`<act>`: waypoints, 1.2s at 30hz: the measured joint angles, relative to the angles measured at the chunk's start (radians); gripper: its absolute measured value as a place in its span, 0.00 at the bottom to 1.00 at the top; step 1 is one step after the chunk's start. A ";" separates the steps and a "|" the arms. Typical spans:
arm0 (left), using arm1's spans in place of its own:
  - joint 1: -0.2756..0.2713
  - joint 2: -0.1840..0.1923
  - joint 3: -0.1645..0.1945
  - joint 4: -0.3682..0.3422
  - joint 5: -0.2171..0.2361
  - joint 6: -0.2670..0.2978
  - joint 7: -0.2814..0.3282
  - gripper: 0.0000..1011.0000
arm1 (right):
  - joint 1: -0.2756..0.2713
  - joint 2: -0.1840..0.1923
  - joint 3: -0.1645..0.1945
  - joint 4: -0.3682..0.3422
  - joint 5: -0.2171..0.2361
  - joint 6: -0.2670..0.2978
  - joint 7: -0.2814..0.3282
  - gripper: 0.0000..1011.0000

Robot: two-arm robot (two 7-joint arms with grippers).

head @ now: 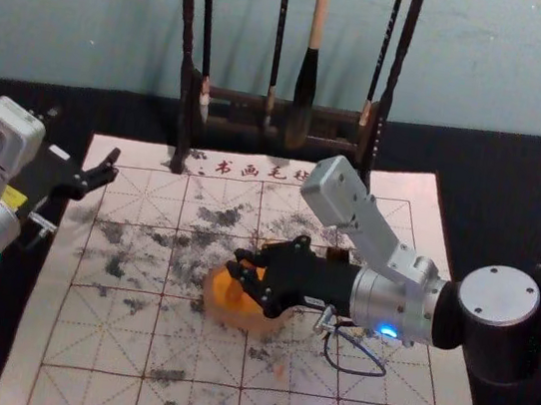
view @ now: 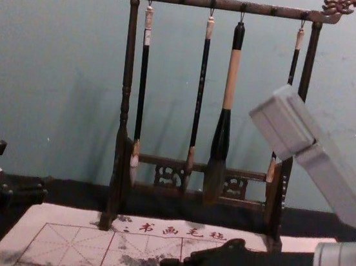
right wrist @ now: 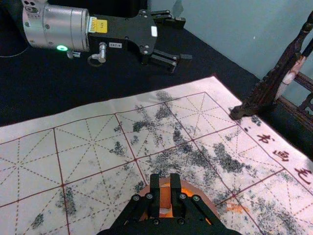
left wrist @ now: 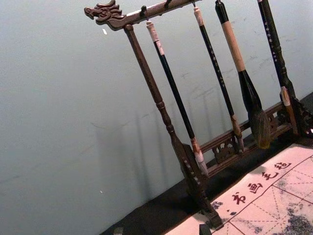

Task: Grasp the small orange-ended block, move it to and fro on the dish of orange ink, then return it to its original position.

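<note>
the right gripper (head: 237,261) has its fingers drawn in on the small block (right wrist: 165,199) over the dish of orange ink (head: 222,309), likely to rub its end there, while the left gripper (head: 112,168), spread and empty, leaves room by the mat's (head: 111,404) left edge.

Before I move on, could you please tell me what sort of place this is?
Probably a calligraphy practice area: brushes hang from a carved rack, and a dish of orange ink sits on a gridded mat.

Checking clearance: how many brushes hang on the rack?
4 along the crossbar: thin brush at left, second brush near middle, thick brush right of that, last brush at far right.
</note>
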 joint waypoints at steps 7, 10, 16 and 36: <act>0.000 0.000 0.000 0.000 0.000 0.000 0.000 0.99 | 0.014 -0.019 -0.003 0.025 -0.007 0.001 -0.011 0.12; 0.000 0.000 0.000 0.000 0.000 0.000 0.000 0.99 | 0.017 -0.026 -0.001 0.033 -0.008 0.002 -0.017 0.12; 0.000 0.000 0.000 0.000 0.000 0.000 0.000 0.99 | 0.021 -0.033 0.005 0.042 -0.010 0.005 -0.023 0.12; 0.000 0.000 0.000 0.000 0.000 0.000 0.000 0.99 | 0.011 -0.013 0.039 0.040 -0.014 -0.004 -0.031 0.12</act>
